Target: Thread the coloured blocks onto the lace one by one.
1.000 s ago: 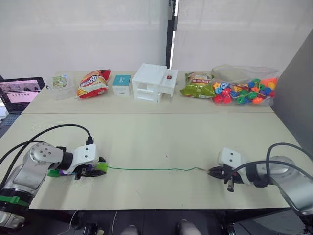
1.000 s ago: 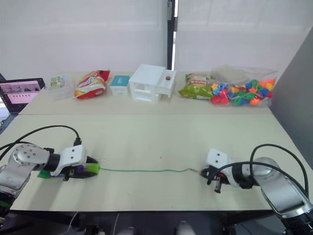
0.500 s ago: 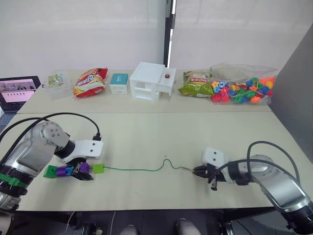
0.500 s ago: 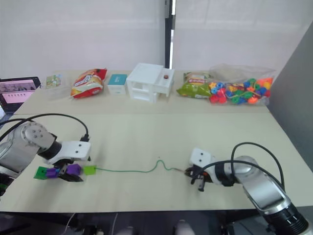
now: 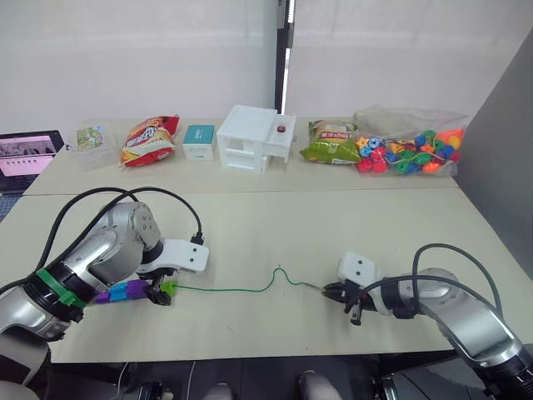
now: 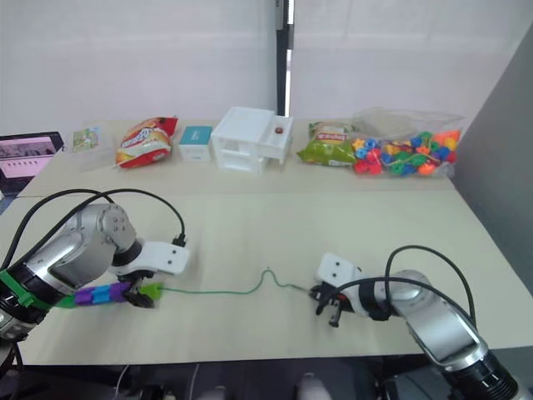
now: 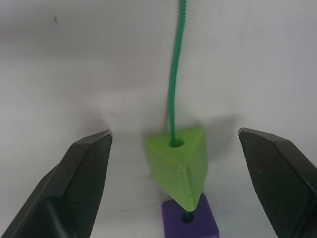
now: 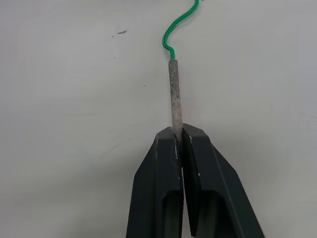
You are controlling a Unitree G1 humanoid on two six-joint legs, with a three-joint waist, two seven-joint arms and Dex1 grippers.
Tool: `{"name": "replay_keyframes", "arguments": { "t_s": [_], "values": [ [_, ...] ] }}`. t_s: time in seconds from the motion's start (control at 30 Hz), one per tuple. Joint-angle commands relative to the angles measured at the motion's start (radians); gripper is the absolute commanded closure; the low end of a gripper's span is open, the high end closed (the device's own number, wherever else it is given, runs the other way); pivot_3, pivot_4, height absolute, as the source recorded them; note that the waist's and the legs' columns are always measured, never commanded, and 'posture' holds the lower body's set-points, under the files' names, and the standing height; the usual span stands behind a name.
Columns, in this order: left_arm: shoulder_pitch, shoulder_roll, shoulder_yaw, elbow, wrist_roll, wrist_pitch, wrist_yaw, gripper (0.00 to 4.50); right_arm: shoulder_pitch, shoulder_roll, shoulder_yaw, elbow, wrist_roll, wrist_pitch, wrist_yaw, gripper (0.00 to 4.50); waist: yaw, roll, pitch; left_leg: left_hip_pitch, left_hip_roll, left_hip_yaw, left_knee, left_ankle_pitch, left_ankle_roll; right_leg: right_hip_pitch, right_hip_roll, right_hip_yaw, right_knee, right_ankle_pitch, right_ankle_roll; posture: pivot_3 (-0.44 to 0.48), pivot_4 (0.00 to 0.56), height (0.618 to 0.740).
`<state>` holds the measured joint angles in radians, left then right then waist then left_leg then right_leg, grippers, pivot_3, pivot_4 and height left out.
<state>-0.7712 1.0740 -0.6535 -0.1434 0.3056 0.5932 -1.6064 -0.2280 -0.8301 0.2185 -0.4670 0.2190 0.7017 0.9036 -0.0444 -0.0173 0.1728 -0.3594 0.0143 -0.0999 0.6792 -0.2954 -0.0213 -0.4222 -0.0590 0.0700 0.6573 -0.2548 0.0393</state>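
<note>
Lying strung along the desk (image 5: 250, 242): the lace (image 5: 241, 288), green cord with one loose kink, stiff tip pinched flat in the right gripper (image 8: 179, 144), whose fingers are closed tight on it, apparently to keep the threading end controlled. At the far end, the coloured blocks (image 5: 125, 291) sit in a row on the cord, the light green block (image 7: 179, 161) leading with a purple block (image 7: 189, 218) touching behind. Left gripper (image 7: 176, 163) straddles the green block, fingers spread wide, touching nothing. Snack bags (image 5: 148, 140), white box (image 5: 248, 138) and bagged beads (image 5: 408, 154) stand well apart at the back.
</note>
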Motion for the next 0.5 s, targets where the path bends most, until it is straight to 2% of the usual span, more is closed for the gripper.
{"name": "replay_keyframes", "arguments": {
  "t_s": [0.03,0.5],
  "values": [
    [-0.005,0.047,0.008,-0.046,-0.033,0.036,-0.008,0.22,0.007,-0.003,-0.033,-0.032,0.012,0.008,-0.012,4.5,0.001,0.0,0.0,0.0,0.0,0.0,0.0,0.0,0.0,0.0,0.0,0.0,0.0,0.0,0.0,0.0,0.15,0.74],
    [0.056,0.007,0.048,-0.02,-0.016,0.092,0.008,0.22,0.023,0.019,-0.028,-0.046,0.017,0.026,-0.038,4.5,0.001,0.0,0.0,0.001,0.0,0.0,0.0,0.0,0.0,0.001,0.0,0.0,0.0,0.0,0.0,0.0,0.15,0.74]
  ]
}}
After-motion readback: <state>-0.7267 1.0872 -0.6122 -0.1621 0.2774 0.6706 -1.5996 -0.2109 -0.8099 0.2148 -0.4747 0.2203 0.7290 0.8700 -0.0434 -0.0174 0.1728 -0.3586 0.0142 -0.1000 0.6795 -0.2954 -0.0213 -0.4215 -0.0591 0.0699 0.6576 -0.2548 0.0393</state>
